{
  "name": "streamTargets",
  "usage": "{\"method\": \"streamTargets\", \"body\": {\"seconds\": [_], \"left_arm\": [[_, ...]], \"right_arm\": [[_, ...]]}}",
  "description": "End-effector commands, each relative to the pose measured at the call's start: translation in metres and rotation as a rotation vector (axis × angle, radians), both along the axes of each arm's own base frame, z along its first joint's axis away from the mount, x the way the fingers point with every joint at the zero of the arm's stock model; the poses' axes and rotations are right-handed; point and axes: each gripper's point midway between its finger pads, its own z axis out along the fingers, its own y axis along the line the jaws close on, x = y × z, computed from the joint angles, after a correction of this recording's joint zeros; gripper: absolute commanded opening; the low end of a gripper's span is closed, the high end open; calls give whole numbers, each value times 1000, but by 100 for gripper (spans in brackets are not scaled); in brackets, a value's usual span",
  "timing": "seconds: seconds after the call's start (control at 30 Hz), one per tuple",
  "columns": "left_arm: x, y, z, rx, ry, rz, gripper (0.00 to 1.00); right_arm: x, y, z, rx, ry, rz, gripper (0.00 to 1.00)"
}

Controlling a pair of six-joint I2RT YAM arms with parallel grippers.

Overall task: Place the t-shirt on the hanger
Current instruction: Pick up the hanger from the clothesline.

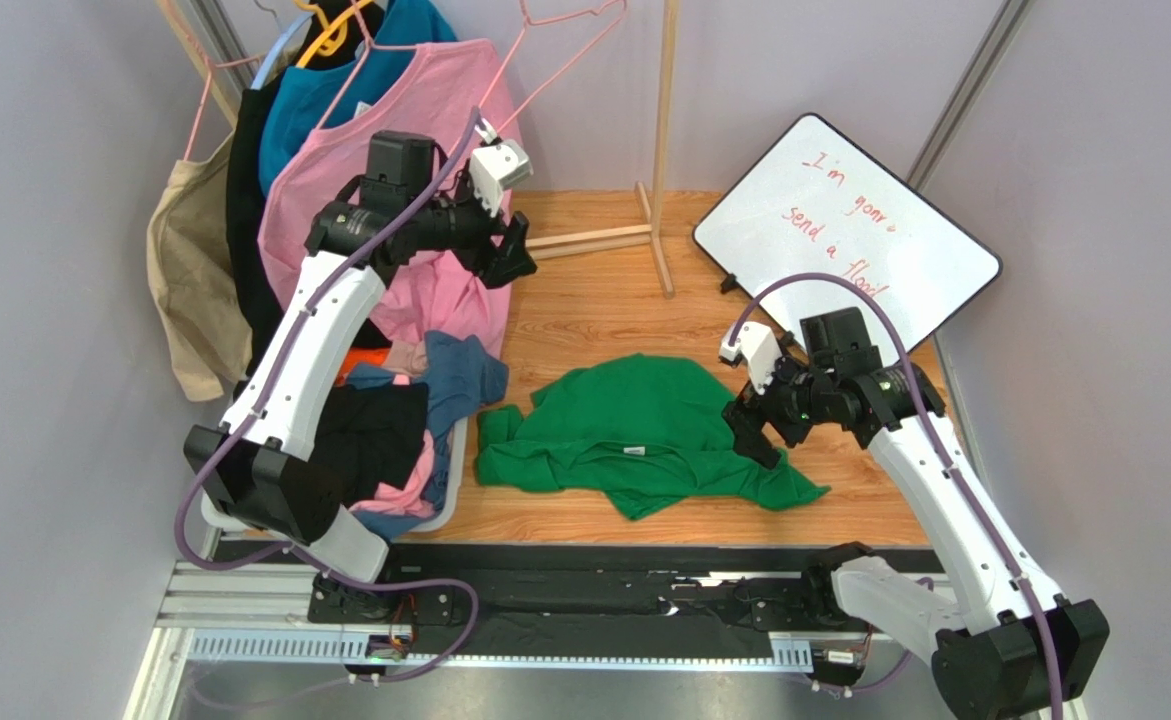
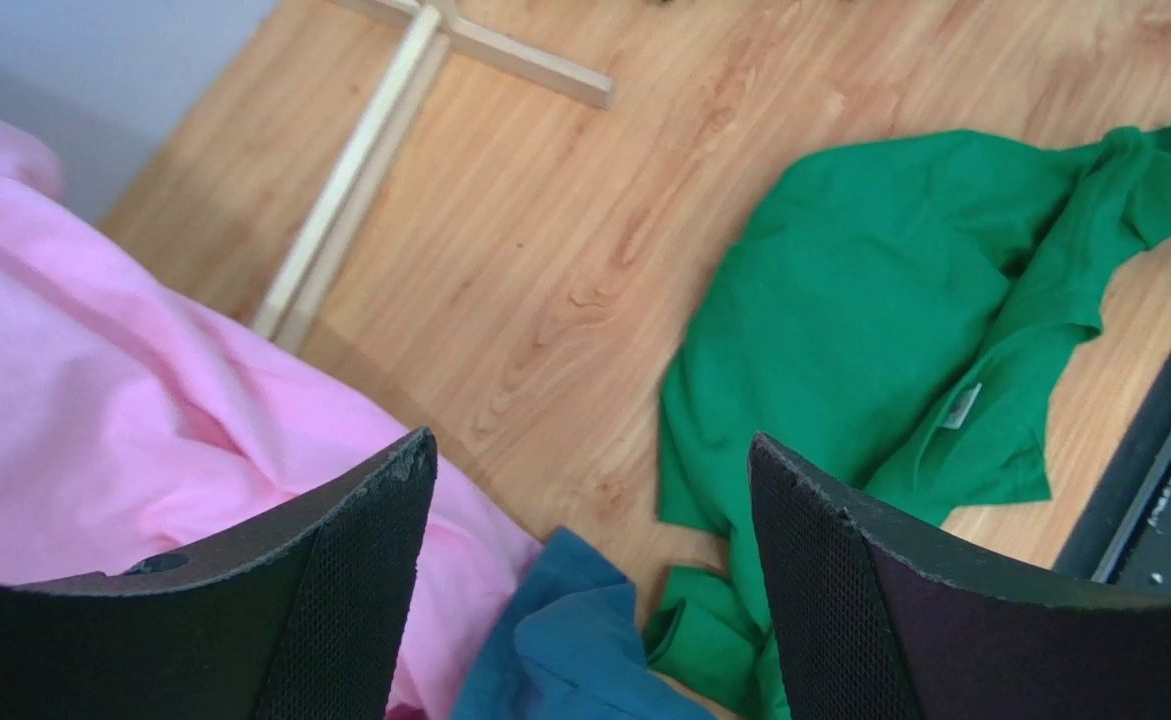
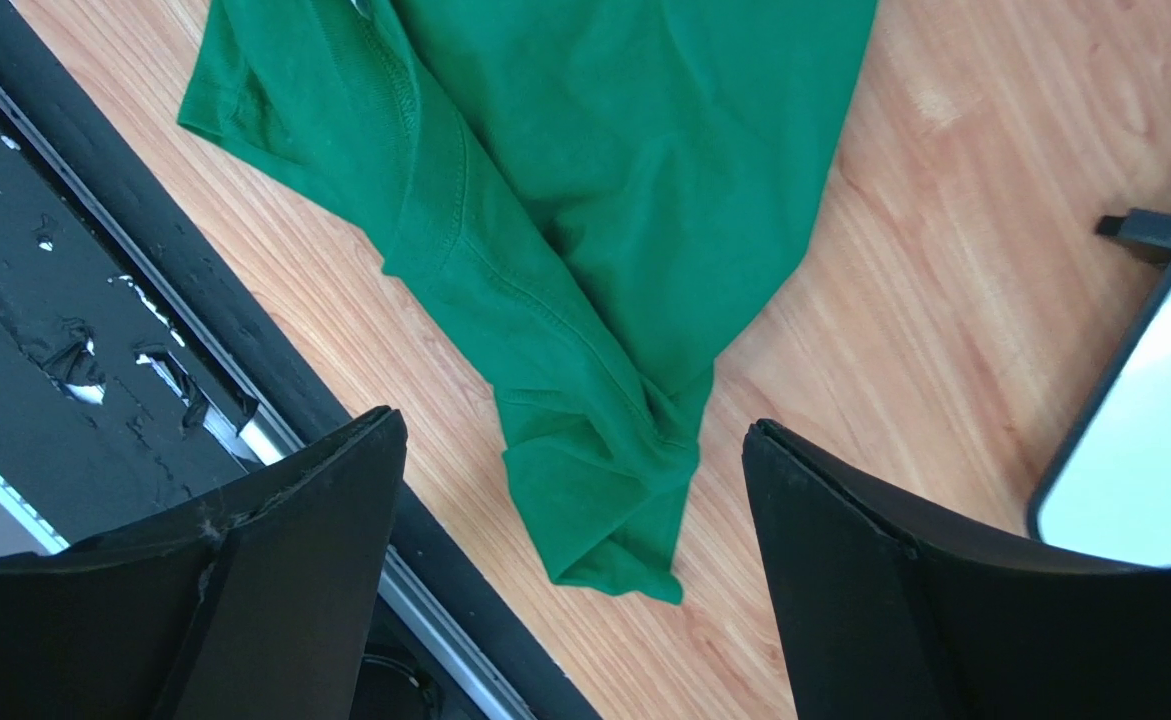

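Left fingers (image 2: pixel 321 600), right fingers (image 3: pixel 276 585) wide apart, empty; t-shirt (image 1: pixel 636 420) in all views; hanger (image 1: pixel 564 57) in top view only.

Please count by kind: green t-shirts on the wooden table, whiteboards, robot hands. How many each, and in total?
Bright green cotton t-shirt: 1
White rectangular whiteboard with red writing: 1
Black robot hands (left hand, right hand): 2
Total: 4
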Motion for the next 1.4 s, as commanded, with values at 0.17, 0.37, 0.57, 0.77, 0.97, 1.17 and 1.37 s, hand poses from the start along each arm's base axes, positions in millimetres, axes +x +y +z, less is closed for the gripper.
{"method": "streamTargets", "body": {"seconds": [0.17, 0.37, 0.57, 0.77, 0.97, 1.17, 1.37], "left_arm": [[54, 34, 134, -9, -455, 237, 83], [111, 53, 175, -10, -586, 409, 85], [159, 48, 138, 50, -548, 419, 85], [200, 49, 105, 68, -528, 443, 79], [214, 44, 104, 44, -557, 451, 37], [224, 57, 123, 73, -662, 510, 0], [216, 60, 143, 64, -722, 506, 0]], "right_arm": [[1, 8, -2, 54, 14, -35, 86], [5, 9, 7, 61, 1, -35, 86], [5, 8, 10, 55, -10, -30, 86], [1, 6, 8, 47, -14, -30, 86], [0, 2, 4, 30, -15, -30, 86], [1, 3, 4, 31, -15, -29, 86], [2, 3, 5, 28, -18, -29, 86]]}}
